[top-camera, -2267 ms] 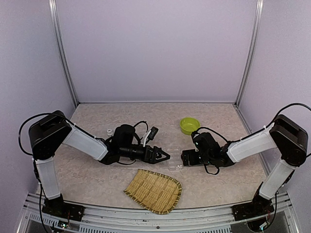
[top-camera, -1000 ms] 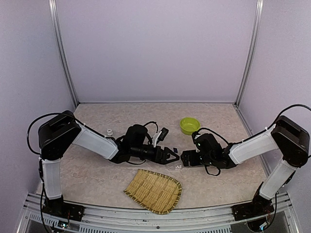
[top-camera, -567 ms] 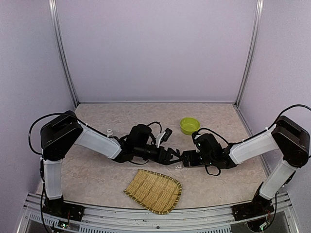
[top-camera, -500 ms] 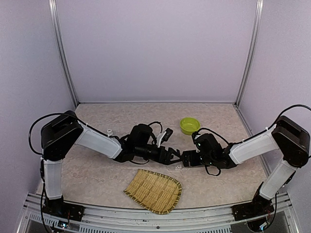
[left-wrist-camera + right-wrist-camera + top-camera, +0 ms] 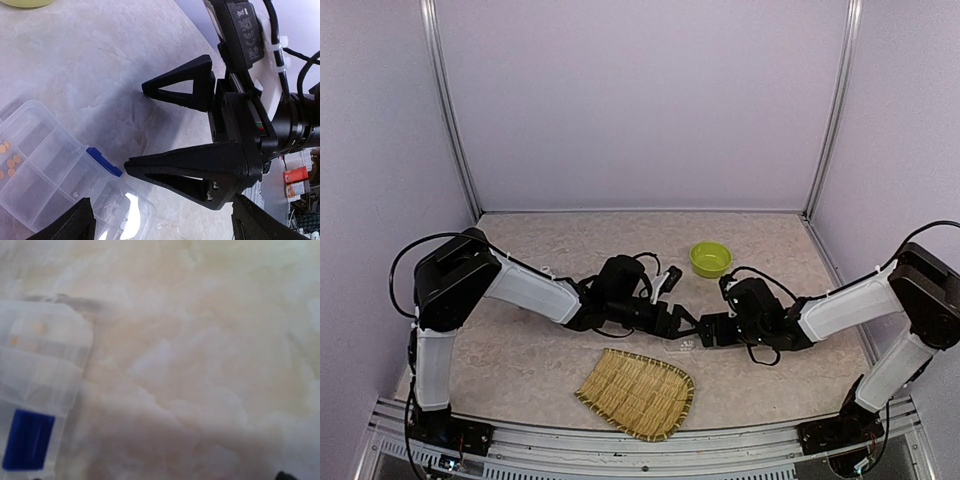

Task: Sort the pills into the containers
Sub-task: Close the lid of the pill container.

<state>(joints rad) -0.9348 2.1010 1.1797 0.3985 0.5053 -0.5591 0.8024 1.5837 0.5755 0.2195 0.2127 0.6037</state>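
Two arms reach in from the sides and meet in the middle of the bench (image 5: 520,365). The left hand (image 5: 680,322) comes from the left and the right hand (image 5: 706,330) from the right. Their tips point at each other and are very near. The box (image 5: 50,175) lies flat on the bench just in front of the two hands. Its clasp (image 5: 104,161) is on the side that faces the right hand. A few pills (image 5: 7,160) lie in pockets at one end of the box. The woven tray (image 5: 638,392) lies in front of the box, near the front edge. The bowl (image 5: 710,259) sits behind the hands, a bit to the right.
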